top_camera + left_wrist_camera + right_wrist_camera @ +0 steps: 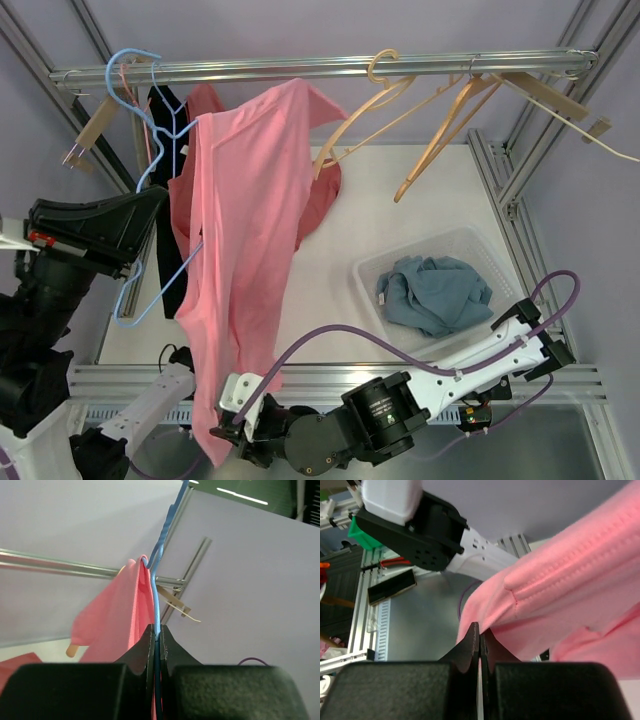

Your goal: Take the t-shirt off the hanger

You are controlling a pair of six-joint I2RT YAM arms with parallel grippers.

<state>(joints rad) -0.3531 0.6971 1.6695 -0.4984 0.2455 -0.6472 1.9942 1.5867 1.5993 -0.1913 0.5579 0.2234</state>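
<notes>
1. The pink shirt (245, 250) drapes long off the blue hanger (154, 595). Its low edge is pinched in the clenched right claw (480, 632), with open table beyond that claw.
2. The left claw (157, 632) is clamped tight on the hanger's wire. The shirt's shoulder is bunched just above its tips, under the rail (320, 68).
3. Beyond and right of the right claw, a basket (365, 275) holds a blue-grey cloth (435, 290).
4. The white table (330, 290) lies beyond both claws, and wooden hangers (440, 130) hang on the rail above it.
</notes>
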